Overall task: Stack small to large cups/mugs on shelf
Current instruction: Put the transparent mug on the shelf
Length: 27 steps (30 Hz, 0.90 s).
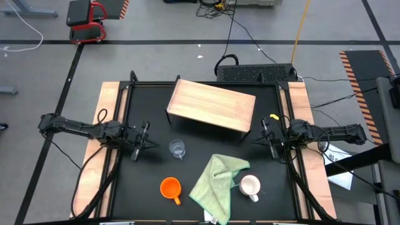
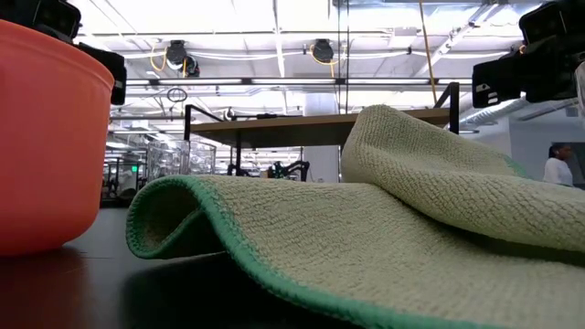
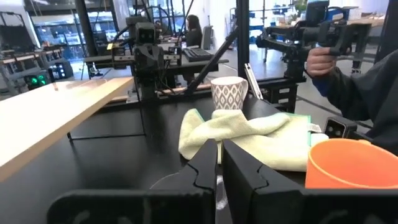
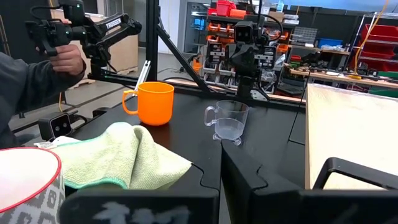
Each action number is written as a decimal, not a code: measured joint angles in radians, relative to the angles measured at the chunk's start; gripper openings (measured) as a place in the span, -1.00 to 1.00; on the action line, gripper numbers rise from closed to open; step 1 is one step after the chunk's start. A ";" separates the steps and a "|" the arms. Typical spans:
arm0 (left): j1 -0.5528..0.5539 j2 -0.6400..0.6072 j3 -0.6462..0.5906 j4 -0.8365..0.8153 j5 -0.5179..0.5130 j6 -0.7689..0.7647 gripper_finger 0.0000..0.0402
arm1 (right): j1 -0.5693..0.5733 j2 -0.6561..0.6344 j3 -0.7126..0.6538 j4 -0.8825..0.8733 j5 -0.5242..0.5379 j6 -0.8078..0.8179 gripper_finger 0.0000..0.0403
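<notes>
The black table (image 1: 150, 178) holds a shelf (image 1: 212, 105) at the back. The glass cup (image 1: 177, 149), orange mug (image 1: 170, 187) and white mug (image 1: 250, 185) wait in front. Left gripper (image 1: 139, 144) and right gripper (image 1: 270, 139) have fingers together, empty. Open wide before grabbing the white mug, clear of the cloth (image 1: 216, 178).

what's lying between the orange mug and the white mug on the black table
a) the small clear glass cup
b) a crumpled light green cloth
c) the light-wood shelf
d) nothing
b: in the high view the crumpled light green cloth lies between the orange mug with a handle and the white mug with a handle, while the small clear glass cup and the low light-wood shelf sit farther back.
</notes>
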 joint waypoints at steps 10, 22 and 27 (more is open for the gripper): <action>0.000 0.008 0.040 0.064 -0.054 -0.010 -0.98 | 0.000 0.000 0.000 0.000 0.000 0.000 -1.00; 0.029 0.192 0.195 -0.005 -0.080 0.021 -0.99 | 0.000 0.000 0.000 -0.006 0.000 0.000 -1.00; 0.056 0.298 0.260 -0.014 -0.080 0.017 -1.00 | 0.000 0.000 0.000 -0.007 0.000 0.000 -1.00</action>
